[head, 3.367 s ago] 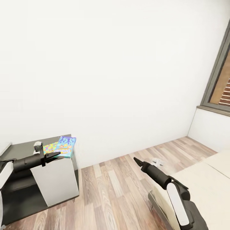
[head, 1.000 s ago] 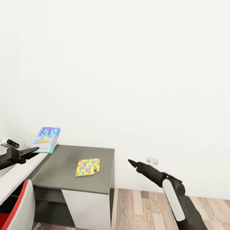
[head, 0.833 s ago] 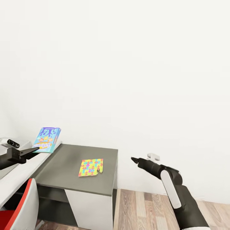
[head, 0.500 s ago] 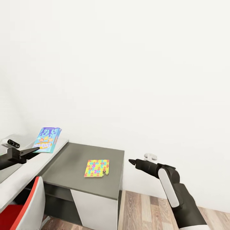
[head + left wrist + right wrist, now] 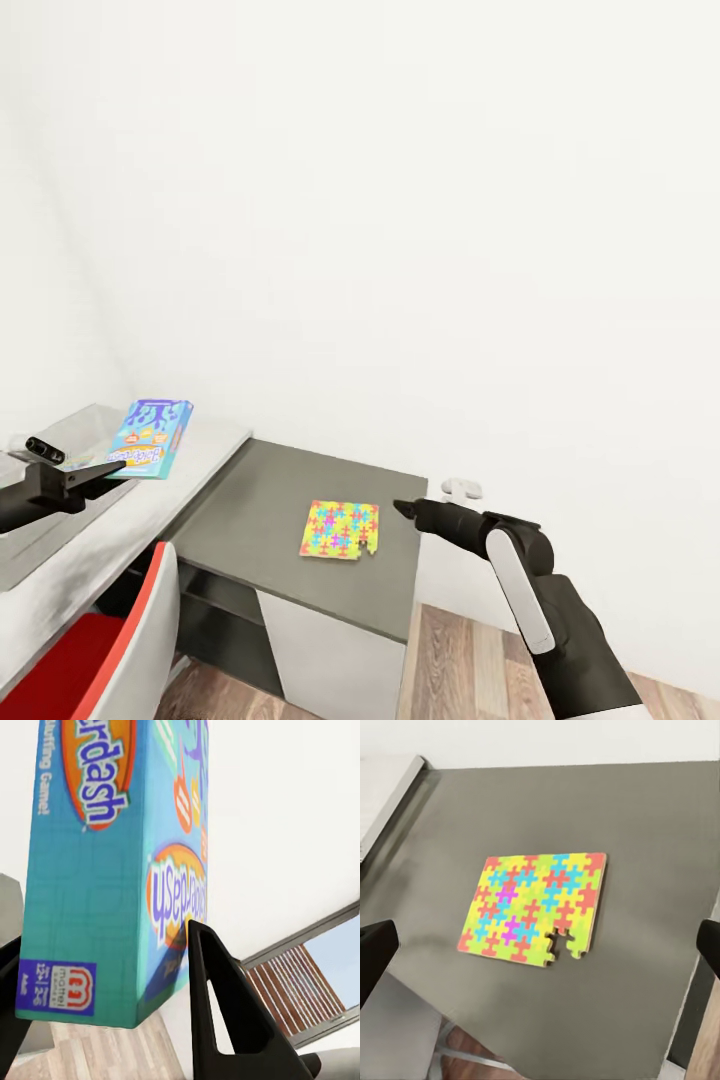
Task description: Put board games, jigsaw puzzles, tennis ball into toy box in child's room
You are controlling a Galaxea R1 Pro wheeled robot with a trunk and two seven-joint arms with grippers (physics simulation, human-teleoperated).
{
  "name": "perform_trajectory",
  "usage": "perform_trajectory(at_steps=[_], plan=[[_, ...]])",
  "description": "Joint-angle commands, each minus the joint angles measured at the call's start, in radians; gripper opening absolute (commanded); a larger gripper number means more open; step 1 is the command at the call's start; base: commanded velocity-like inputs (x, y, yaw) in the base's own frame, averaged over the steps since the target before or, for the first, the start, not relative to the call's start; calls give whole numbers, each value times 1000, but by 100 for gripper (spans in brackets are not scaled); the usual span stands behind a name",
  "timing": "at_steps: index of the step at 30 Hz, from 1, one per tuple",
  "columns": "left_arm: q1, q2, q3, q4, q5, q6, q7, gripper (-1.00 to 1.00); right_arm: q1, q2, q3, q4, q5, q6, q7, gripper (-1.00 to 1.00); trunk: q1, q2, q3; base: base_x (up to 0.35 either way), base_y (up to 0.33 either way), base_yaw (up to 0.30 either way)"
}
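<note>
My left gripper (image 5: 98,467) is shut on a blue board game (image 5: 150,438), holding it tilted above the light grey part of the table (image 5: 190,462). In the left wrist view the board game (image 5: 105,862) sits between the two dark fingers (image 5: 225,1012). A jigsaw puzzle (image 5: 340,529) lies flat on the dark grey table top (image 5: 265,490). My right gripper (image 5: 400,508) hovers just right of it, open; its wrist view looks down on the jigsaw puzzle (image 5: 536,907). A grey sloping surface (image 5: 35,525) lies under my left arm; I cannot tell whether it is the toy box.
A red and white chair (image 5: 95,650) stands in front of the table at lower left. White walls close in behind the table and to the left. Wood-plank floor (image 5: 450,665) shows below my right arm. A grey-framed window (image 5: 315,960) appears in the left wrist view.
The camera has swung, so the table now sits further right and the chair shows more. My right gripper now reaches over the table edge beside the puzzle. The left still holds the box.
</note>
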Motion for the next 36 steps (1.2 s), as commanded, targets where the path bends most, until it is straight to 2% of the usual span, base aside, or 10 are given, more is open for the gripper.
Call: perform_trajectory(at_steps=[1, 28, 36], plan=[[-1, 0, 0, 0, 2, 10, -4, -100, -1, 0, 0, -1, -2, 4, -1, 100, 0, -1, -3, 156, 3, 209], [-1, -1, -1, -15, 2, 5, -4, -100, -1, 0, 1, 5, 0, 3, -3, 100, 0, -1, -35, 157, 0, 209], [-1, 0, -1, -15, 2, 4, -4, -100, 0, 0, 1, 4, 0, 2, -3, 100, 0, -1, -44, 108, 95, 209]])
